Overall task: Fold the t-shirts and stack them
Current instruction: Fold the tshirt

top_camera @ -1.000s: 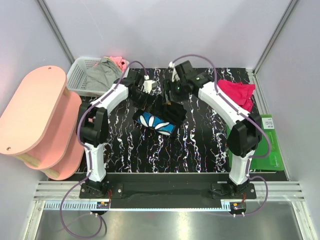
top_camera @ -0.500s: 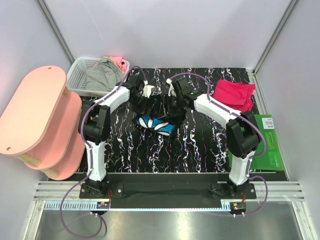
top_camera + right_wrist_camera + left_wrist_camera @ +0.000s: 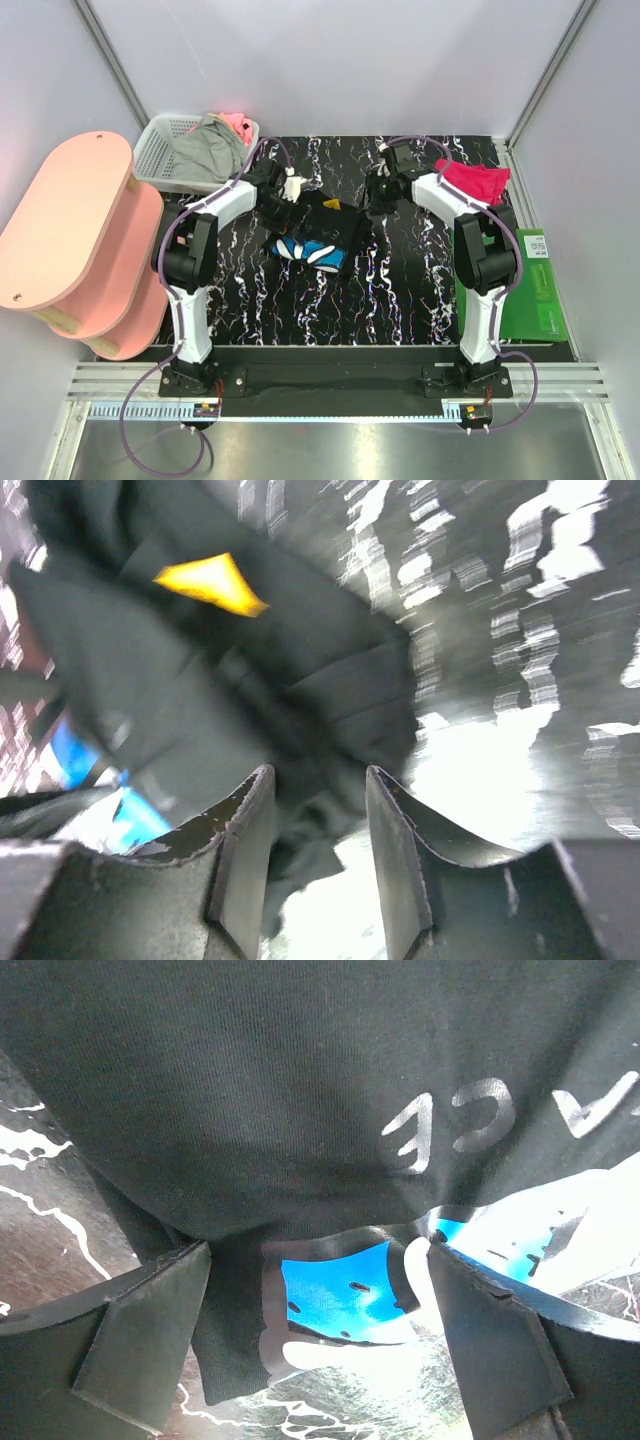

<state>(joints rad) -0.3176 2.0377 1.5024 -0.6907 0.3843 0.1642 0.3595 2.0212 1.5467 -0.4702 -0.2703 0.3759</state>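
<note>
The black t-shirt (image 3: pixel 322 225) lies bunched mid-table, its blue-white print (image 3: pixel 308 250) facing the near side and a yellow tag (image 3: pixel 332 204) on top. My left gripper (image 3: pixel 287 192) is at its far-left edge, open wide, with the black cloth (image 3: pixel 300 1090) and blue print (image 3: pixel 340 1295) lying between its fingers (image 3: pixel 150 1340). My right gripper (image 3: pixel 376 195) is low at the shirt's right edge. In the blurred right wrist view it (image 3: pixel 318 830) stands open with a narrowed gap, and a fold of the black shirt (image 3: pixel 300 710) reaches in between. The crimson-pink t-shirt (image 3: pixel 474 185) lies crumpled at the far right.
A white lattice basket (image 3: pixel 160 160) holding grey and pink cloth stands at the far left. A pink three-tier shelf (image 3: pixel 70 235) fills the left side. A green board (image 3: pixel 535 290) lies at the table's right edge, beside the right arm.
The right gripper has swung from over the shirt to its right edge and its jaws have narrowed. The black shirt has settled lower and flatter. The left gripper shifted only a little.
</note>
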